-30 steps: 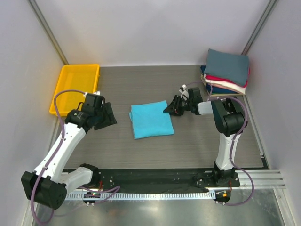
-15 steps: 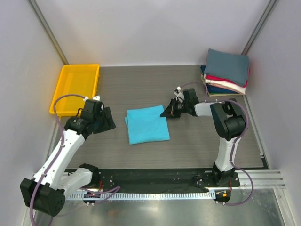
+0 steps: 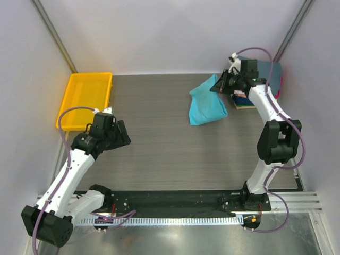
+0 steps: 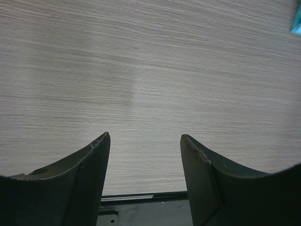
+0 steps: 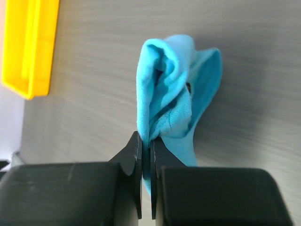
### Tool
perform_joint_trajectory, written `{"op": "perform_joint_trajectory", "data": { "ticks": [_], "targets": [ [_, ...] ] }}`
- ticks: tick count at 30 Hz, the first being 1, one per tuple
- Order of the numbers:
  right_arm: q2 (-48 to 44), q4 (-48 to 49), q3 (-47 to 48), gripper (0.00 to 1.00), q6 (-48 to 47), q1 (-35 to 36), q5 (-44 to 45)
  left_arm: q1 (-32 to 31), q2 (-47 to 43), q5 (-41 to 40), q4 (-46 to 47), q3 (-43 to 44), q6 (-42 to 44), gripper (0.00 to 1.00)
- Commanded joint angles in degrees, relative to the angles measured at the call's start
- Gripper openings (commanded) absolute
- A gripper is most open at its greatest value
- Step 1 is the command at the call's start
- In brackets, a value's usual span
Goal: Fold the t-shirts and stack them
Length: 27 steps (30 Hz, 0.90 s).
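Grey wood-grain table (image 3: 159,154), matte. Turquoise t-shirt (image 3: 206,105): soft knit, folded bundle, hanging limp at back right, just left of stack; long axis runs from pinched top edge down-left. Stack of folded t-shirts (image 3: 258,71), slate-grey on top, back-right corner. Right gripper (image 5: 146,141) clamped on turquoise fold. Left gripper (image 4: 145,140) fingers spread above table, well apart from shirt.

Right end effector (image 5: 146,140) extended far, pinched closed, left end effector (image 4: 145,136) well above the table, spread.
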Motion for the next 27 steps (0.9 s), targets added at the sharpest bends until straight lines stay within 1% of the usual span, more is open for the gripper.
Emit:
{"op": "perform_joint_trajectory", "data": {
  "ticks": [1,2,3,5,12,21,27],
  "targets": [
    [1.17,-9.54,10.13,0.01,-5.96,-2.88,2.82,0.12,0.12,1.11,2.24,-0.28,0.87,0.63],
    [1.61,-10.52,12.15,0.01,-6.32,-2.98,3.09,0.12,0.39,1.29,2.33,-0.37,0.87,0.63],
    [2.13,-11.23,15.82,0.01,-7.1,-4.81,3.35,0.12,0.48,1.29,2.24,-0.29,0.87,0.62],
    [3.28,-12.72,19.27,0.01,-7.64,-6.75,3.97,0.2,1.09,1.29,2.33,-0.37,0.87,0.63],
    [9.43,-19.4,36.57,0.01,-11.77,-9.92,5.03,0.12,2.93,1.9,2.33,-0.37,0.78,0.62],
    [15.31,-20.73,51.61,0.01,-12.38,-13.52,3.01,0.2,4.78,2.61,2.59,-0.37,0.78,0.61],
    [17.6,-20.73,57.94,0.01,-11.15,-15.81,-0.59,0.2,5.57,2.87,2.86,-0.46,0.78,0.61]
  ]
}}
